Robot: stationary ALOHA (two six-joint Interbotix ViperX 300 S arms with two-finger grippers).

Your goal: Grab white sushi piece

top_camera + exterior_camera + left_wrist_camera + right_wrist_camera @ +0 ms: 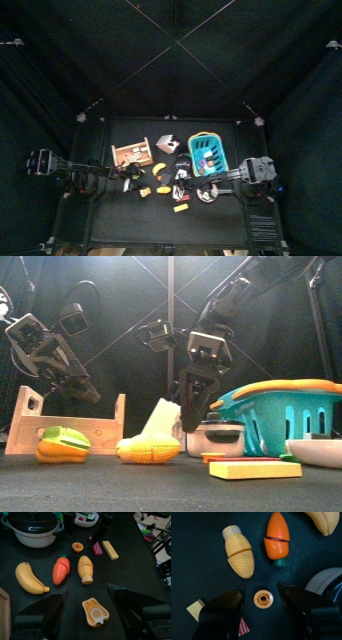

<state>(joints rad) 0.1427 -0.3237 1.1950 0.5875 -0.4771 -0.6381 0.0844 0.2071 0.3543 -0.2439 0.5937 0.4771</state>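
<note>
teal basket (274,416) holding small pieces, left claw (85,599) apart, right claw (262,592) apart over orange disc (263,599)

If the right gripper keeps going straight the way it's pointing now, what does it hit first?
Most likely the small round orange piece, which sits right between the open jaws of the right gripper. The corn and carrot lie further ahead. How near the gripper is to the piece is hard to judge.

Dim light is filling the curtained pen, with the black curtains (54,60) swallowing most of it while the desk (127,215) is staying dark. Overhead light is glaring off the white pot (33,536) and brightening the corn (239,552) and carrot (276,537). Both wrist views are showing the near end effector jaws blurring into soft black shapes.
</note>
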